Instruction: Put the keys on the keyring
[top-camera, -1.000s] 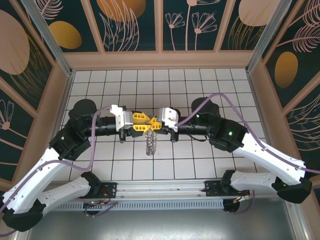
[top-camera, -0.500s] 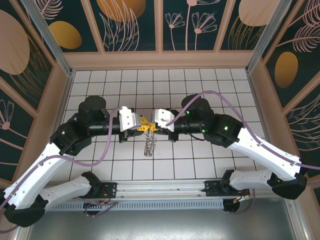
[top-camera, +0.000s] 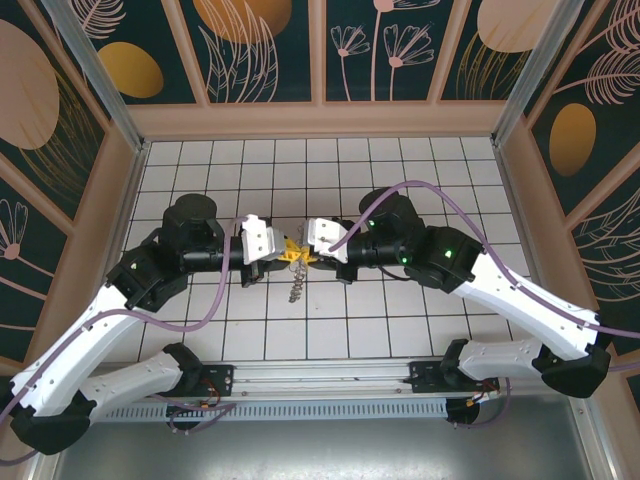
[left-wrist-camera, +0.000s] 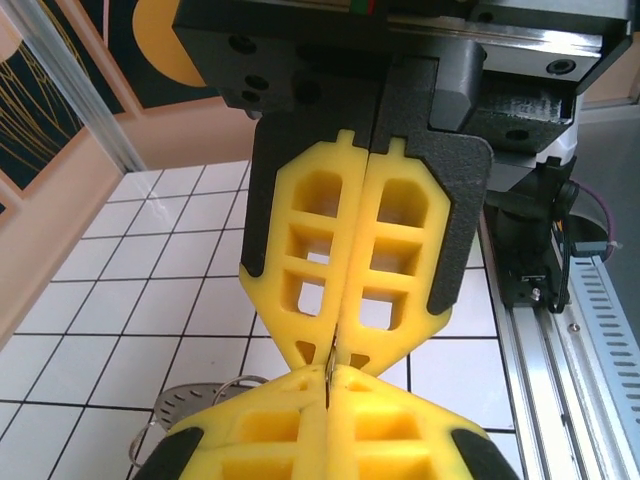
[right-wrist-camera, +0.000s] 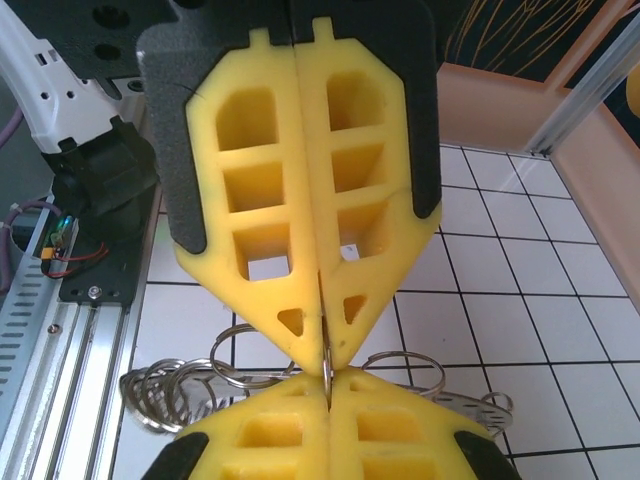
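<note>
— Where's the keyring (top-camera: 293, 290)?
— Hanging under both grippers, over the tiled table (top-camera: 400, 330). I see my right gripper (right-wrist-camera: 322, 345) pinching its wire, and my left gripper (left-wrist-camera: 331, 352) clamped tight on a thin metal edge (left-wrist-camera: 328, 368).

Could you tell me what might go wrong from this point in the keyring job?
1. The left end effector and right end effector pinch one metal sliver tip to tip; pulling apart could make it slip or bend.
2. The keyring hangs loose beneath them, so a slip would likely drop it onto the tiled table.
</note>
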